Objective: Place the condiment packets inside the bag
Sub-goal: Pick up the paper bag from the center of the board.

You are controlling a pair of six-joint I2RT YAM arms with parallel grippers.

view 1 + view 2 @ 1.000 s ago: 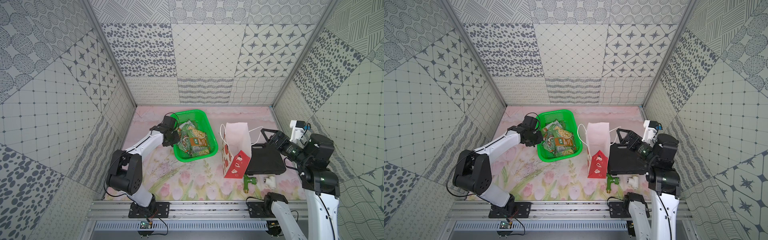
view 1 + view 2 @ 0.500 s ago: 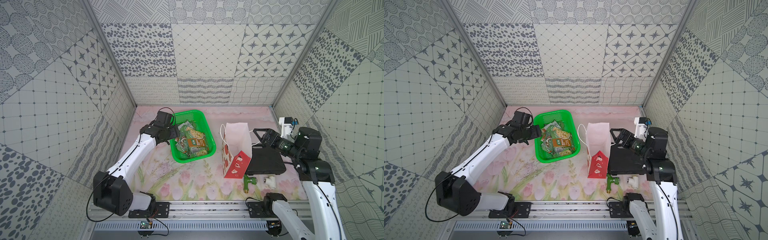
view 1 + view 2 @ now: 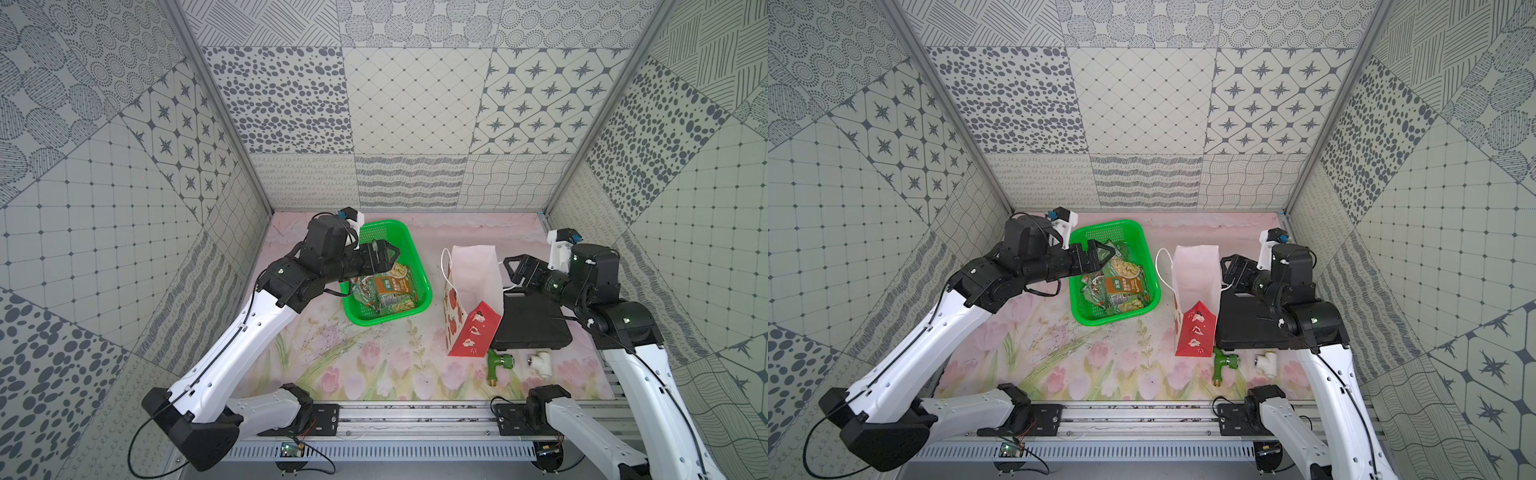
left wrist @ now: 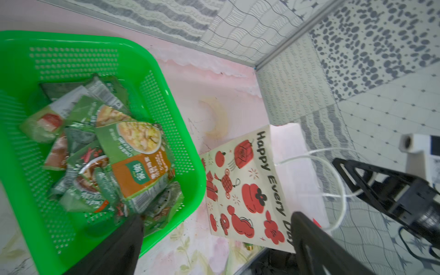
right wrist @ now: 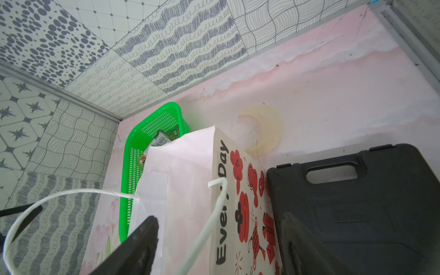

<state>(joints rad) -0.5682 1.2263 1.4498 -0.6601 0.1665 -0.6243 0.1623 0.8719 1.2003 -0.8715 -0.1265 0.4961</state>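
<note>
Several green and orange condiment packets (image 3: 384,291) (image 3: 1121,286) (image 4: 133,154) lie heaped in a green mesh basket (image 3: 374,322) (image 3: 1100,320) (image 4: 166,100). My left gripper (image 3: 388,257) (image 3: 1102,259) (image 4: 217,217) hovers over the basket's far side, open and holding nothing. The bag (image 3: 476,270) (image 3: 1196,270) (image 4: 250,185) (image 5: 185,166) stands upright to the right of the basket, mouth open, white inside. My right gripper (image 3: 509,274) (image 3: 1227,272) (image 5: 219,216) is open at the bag's right rim. In the right wrist view the rim's printed wall and one cord handle (image 5: 214,214) lie between its fingers.
A black plastic case (image 3: 532,324) (image 3: 1250,324) (image 5: 357,214) lies flat against the bag's right side, under my right arm. A green tap fitting (image 3: 496,365) and a white pipe elbow (image 3: 540,363) sit near the front edge. Patterned walls close in on three sides.
My left gripper has opened and swung from the basket's left edge to over the packets. My right gripper has moved left to the bag's rim, its jaws slightly narrower.
</note>
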